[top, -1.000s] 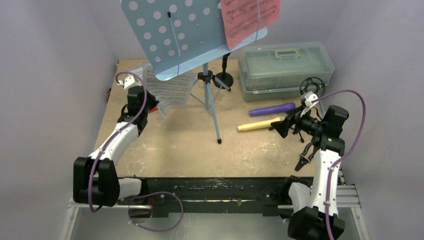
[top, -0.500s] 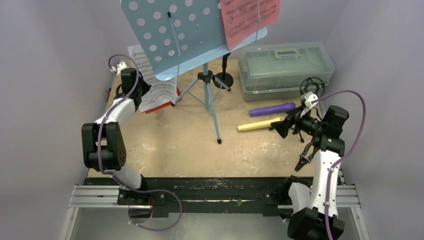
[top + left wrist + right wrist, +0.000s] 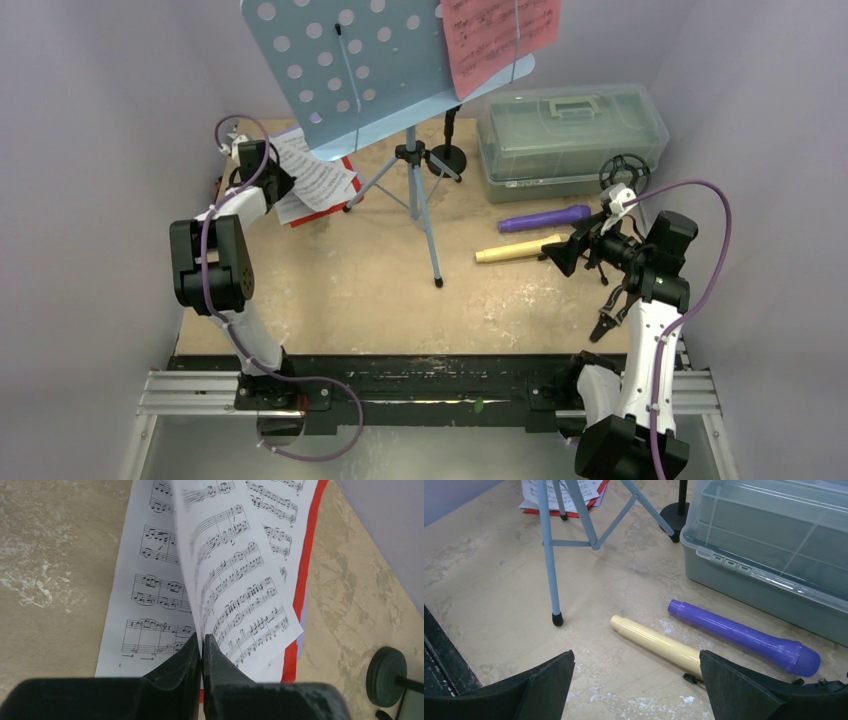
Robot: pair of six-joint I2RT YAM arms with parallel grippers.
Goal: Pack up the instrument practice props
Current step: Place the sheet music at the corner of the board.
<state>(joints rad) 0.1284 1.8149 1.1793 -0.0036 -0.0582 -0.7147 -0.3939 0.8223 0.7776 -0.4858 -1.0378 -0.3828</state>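
Observation:
My left gripper (image 3: 274, 182) (image 3: 202, 643) is shut on the edge of a sheet of printed music (image 3: 235, 580), which hangs just above other sheets (image 3: 150, 595) lying on the red folder (image 3: 306, 565) (image 3: 349, 166) at the back left. The light-blue perforated music rest (image 3: 340, 70) stands on tripod legs (image 3: 422, 205) and carries a pink sheet (image 3: 500, 35). The purple microphone (image 3: 545, 217) (image 3: 744, 635) and the cream microphone (image 3: 515, 250) (image 3: 659, 642) lie on the table. My right gripper (image 3: 562, 254) (image 3: 636, 656) hovers open just near of them, holding nothing.
A translucent grey-green box (image 3: 570, 140) (image 3: 769, 555) with a handle sits shut at the back right. A black round-based mic holder (image 3: 447, 155) stands behind the tripod, and another black holder (image 3: 625, 172) stands by the box. Small black pliers (image 3: 608, 320) lie under my right arm.
My left arm has lowered the music sheet over the red folder. The right arm has not moved.

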